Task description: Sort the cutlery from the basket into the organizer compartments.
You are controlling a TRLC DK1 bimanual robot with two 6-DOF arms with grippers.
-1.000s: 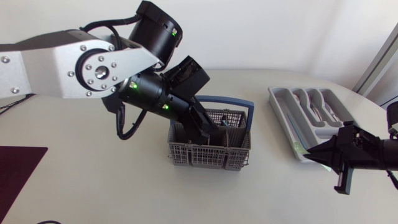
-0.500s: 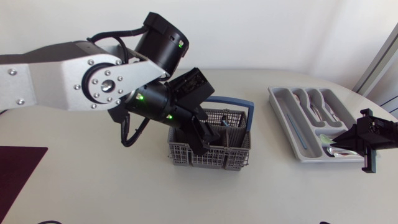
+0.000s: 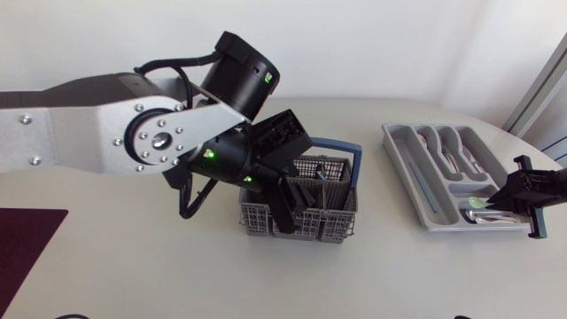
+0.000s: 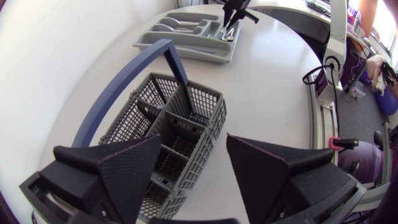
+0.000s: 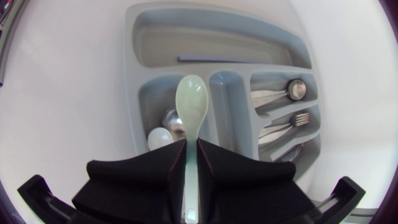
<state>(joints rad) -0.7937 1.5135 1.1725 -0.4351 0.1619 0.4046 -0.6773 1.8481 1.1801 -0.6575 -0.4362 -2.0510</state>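
Observation:
The grey cutlery basket with a blue handle stands mid-table. My left gripper hangs over its left half, open and holding nothing. In the left wrist view the left gripper has the basket below its spread fingers. The grey organizer lies at the right. My right gripper is shut on a pale green spoon. The spoon's bowl hovers ahead of the right gripper, over the small end compartment of the organizer.
That end compartment holds a metal spoon and a white spoon. Other compartments hold spoons, forks and a thin dark piece. A dark mat lies at the table's left edge.
My right gripper has carried the green spoon from in front of the organizer up to its end compartment. The left arm has shifted slightly right and lower over the basket.

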